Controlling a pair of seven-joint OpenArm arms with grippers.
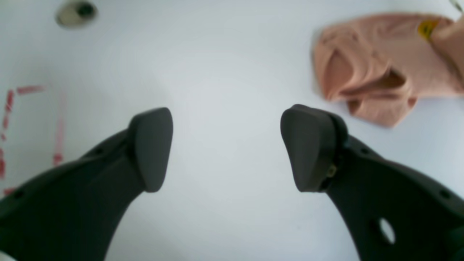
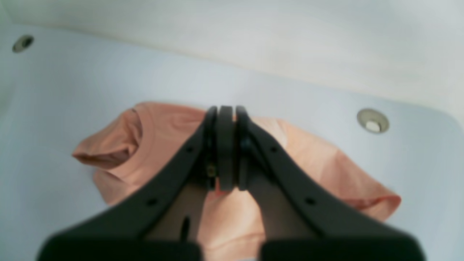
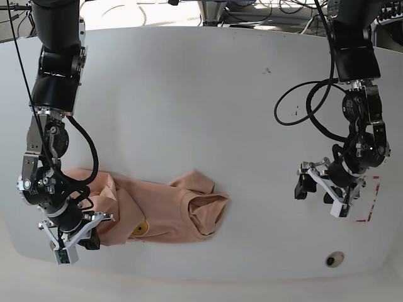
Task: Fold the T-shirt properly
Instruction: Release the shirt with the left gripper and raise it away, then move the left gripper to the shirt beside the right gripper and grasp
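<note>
1. Right gripper [image 3: 88, 231], base view's left: jaws shut and empty, held well above the T-shirt [image 3: 160, 207], near the table's [image 3: 189, 94] front edge.
2. T-shirt lies crumpled on the white table, front-left of centre, yellow emblem [image 3: 140, 230] showing.
3. Left gripper [image 3: 321, 192], far right: jaws wide apart, empty, well apart from the shirt, beside red tape marks [image 3: 368, 204].
</note>
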